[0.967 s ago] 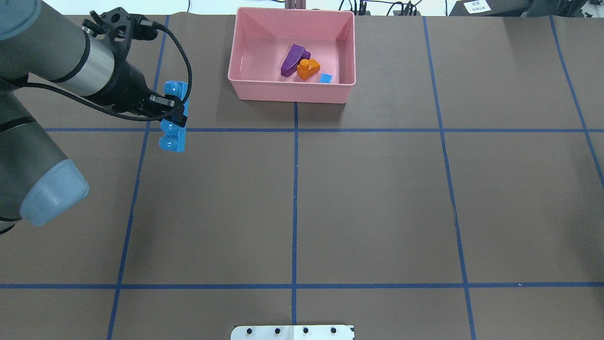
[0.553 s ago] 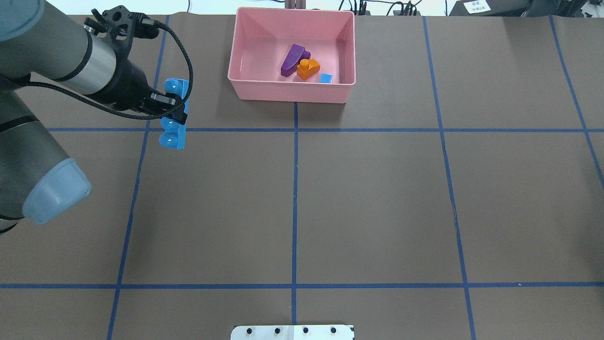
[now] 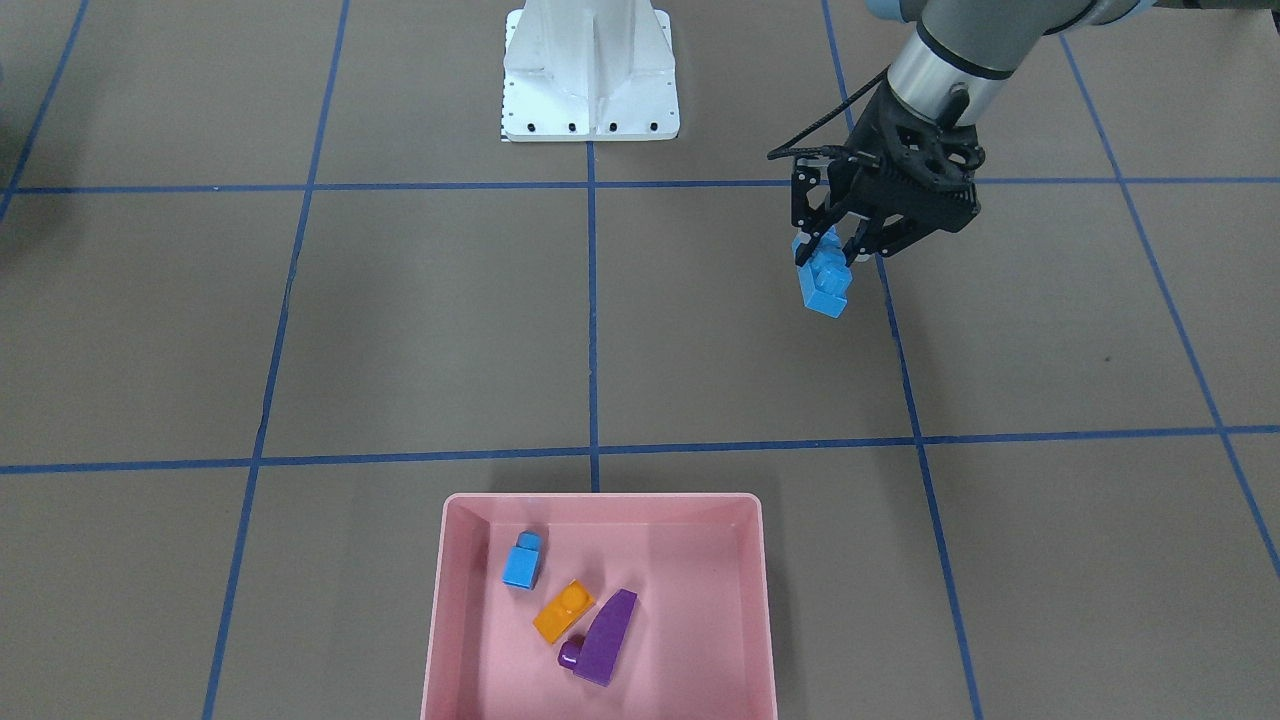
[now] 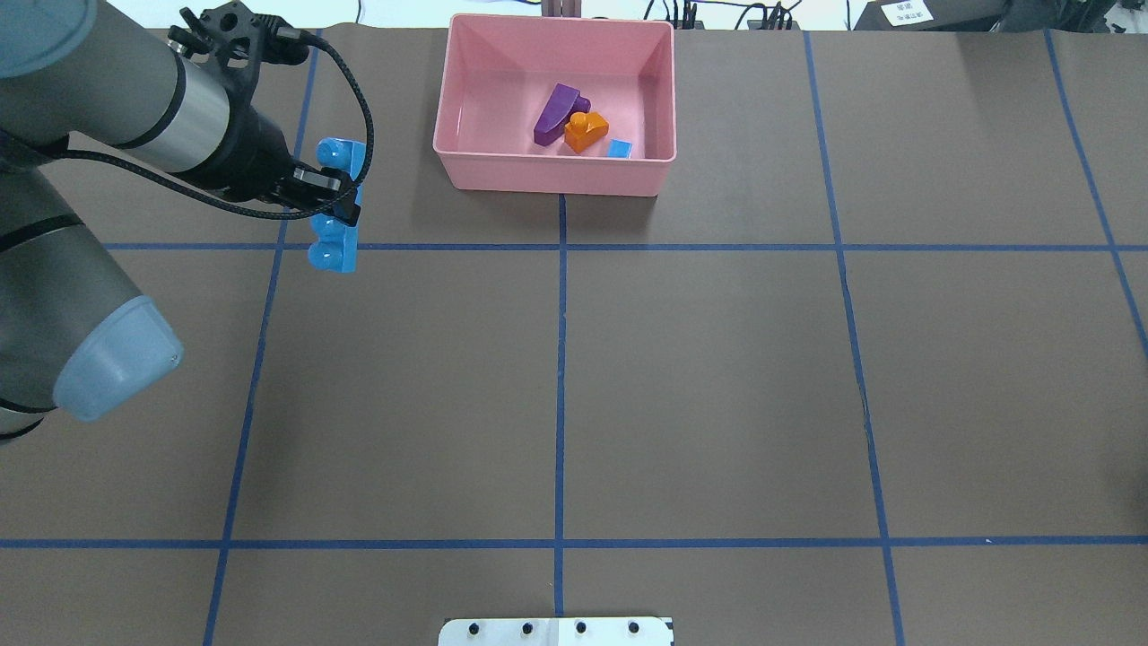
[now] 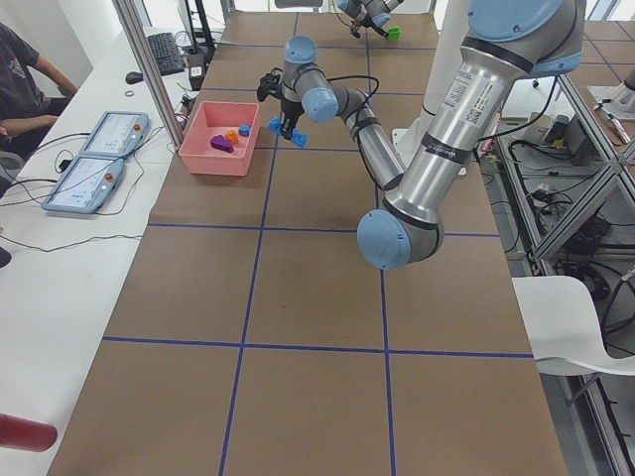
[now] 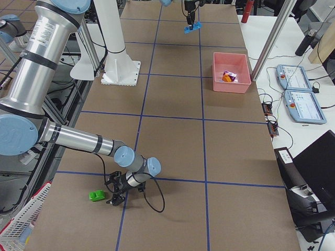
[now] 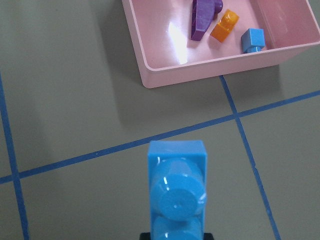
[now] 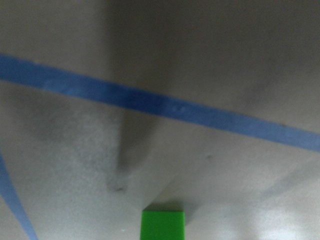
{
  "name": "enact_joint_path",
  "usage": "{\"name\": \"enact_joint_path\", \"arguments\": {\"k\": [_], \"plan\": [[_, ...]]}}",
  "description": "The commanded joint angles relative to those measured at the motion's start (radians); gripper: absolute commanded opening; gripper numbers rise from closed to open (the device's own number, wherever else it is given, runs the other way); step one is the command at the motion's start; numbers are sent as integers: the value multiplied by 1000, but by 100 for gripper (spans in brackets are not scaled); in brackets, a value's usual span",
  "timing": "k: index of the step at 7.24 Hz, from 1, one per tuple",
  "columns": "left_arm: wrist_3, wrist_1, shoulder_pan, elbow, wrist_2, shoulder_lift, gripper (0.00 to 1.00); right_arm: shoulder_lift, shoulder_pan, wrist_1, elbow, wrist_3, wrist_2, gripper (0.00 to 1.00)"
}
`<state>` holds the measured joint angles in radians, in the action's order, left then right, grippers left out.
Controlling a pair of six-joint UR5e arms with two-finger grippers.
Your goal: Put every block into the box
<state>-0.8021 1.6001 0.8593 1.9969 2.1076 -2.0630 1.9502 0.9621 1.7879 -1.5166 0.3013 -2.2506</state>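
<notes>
left gripper (image 4: 345, 202) clamped on long blue four-stud plastic brick (image 4: 333, 254), held aloft for carry | shallow pink plastic tray (image 4: 556, 177) ahead of it | right gripper (image 6: 116, 194) beside green two-stud plastic brick (image 6: 96, 196), open

Five blocks on show: three in the far box (image 4: 466, 175), one purple (image 4: 556, 115), one orange (image 4: 585, 131), one small blue (image 4: 620, 149); a fourth, long blue (image 4: 333, 251), aloft at far left; and a fifth, green (image 6: 97, 196), on the table (image 4: 717, 377) at the right end. One box; two arms, a left arm (image 4: 134, 108) and a right arm (image 6: 78, 140); one white base (image 3: 590, 70); two tablets (image 6: 293, 76) (image 6: 306, 107).
</notes>
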Motion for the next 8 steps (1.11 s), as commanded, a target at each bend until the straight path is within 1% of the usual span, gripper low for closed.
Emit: {"name": "enact_joint_path", "arguments": {"k": [1, 2, 3, 4, 5, 8], "plan": [[1, 0, 0, -1, -1, 4, 0, 1, -20, -73, 27, -70, -1, 90], [7, 0, 0, -4, -1, 12, 0, 18, -22, -71, -5, -59, -4, 90], [49, 0, 1, -16, 0, 12, 0, 59, -22, -64, -52, -59, -6, 91], [50, 0, 0, -18, 0, 14, 0, 102, -22, -59, -101, -59, -7, 93], [50, 0, 0, -18, 0, 15, 0, 117, -22, -61, -117, -62, -7, 93], [50, 0, 0, -17, 0, 15, 0, 107, -43, -64, -112, -120, -6, 92]]}}
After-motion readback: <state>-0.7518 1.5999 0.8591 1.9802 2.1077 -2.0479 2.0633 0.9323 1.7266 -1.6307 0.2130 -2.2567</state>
